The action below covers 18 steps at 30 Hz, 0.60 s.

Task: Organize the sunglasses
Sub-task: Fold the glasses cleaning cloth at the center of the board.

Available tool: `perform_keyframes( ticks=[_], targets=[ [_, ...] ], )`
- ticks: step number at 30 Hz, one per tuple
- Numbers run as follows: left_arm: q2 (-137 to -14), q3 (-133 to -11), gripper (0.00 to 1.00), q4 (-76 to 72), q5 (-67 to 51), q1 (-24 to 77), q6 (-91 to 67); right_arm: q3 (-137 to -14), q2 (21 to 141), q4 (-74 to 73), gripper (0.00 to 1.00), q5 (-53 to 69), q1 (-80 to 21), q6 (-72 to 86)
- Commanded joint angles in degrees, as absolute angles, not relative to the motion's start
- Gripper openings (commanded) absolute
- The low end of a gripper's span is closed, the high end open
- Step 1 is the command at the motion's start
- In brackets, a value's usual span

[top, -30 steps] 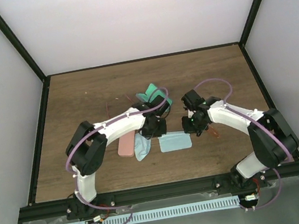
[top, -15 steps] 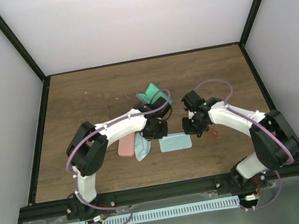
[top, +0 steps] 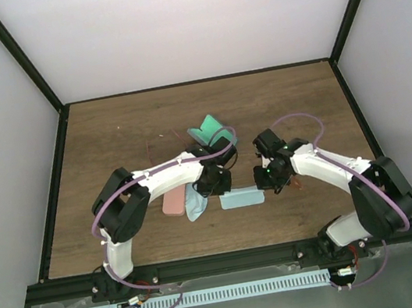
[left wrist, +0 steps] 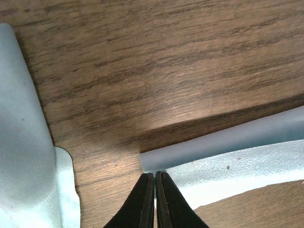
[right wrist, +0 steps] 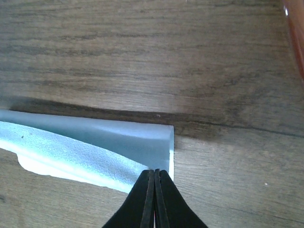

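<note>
Sunglasses (top: 297, 181) with reddish lenses lie on the desk (top: 108, 139) just right of the folded cloth (top: 241, 197), beside the right claw (top: 262, 189). A 2nd pair (top: 161, 140), thin and reddish, lies well up and left of that cloth. The left claw (top: 221, 192) is at the cloth's left end and the right claw at its right end. A pink case (top: 173, 201) and a 2nd light blue cloth (top: 194, 203) lie left of the folded cloth. A teal case (top: 207, 130) sits above it.

From the left wrist, the left claw (left wrist: 155, 178) is pinched shut on the corner of the folded cloth (left wrist: 228, 156), whose rolled edge casts a shadow on the wood. The 2nd cloth (left wrist: 23, 142) lies to the left.

From the right wrist, the right claw (right wrist: 154, 173) is likewise closed on the other corner of the folded cloth (right wrist: 95, 142). A reddish edge of the sunglasses (right wrist: 297, 42) shows up and right of the cloth.
</note>
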<state>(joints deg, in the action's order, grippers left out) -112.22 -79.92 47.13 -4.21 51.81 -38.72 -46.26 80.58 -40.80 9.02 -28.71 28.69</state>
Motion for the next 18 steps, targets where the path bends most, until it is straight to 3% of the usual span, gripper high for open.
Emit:
perform_keyframes(
  ticks=[1,18],
  targets=[
    [-110.8,-79.2,0.04,47.4,-4.5,52.1,-38.1,-45.8,78.7,-41.6,0.01,9.0,-29.2,29.6],
    [-110.9,-78.9,0.04,47.5,-4.9,52.2,-37.6,-44.1,77.6,-41.7,0.01,9.6,-29.6,30.0]
  ],
)
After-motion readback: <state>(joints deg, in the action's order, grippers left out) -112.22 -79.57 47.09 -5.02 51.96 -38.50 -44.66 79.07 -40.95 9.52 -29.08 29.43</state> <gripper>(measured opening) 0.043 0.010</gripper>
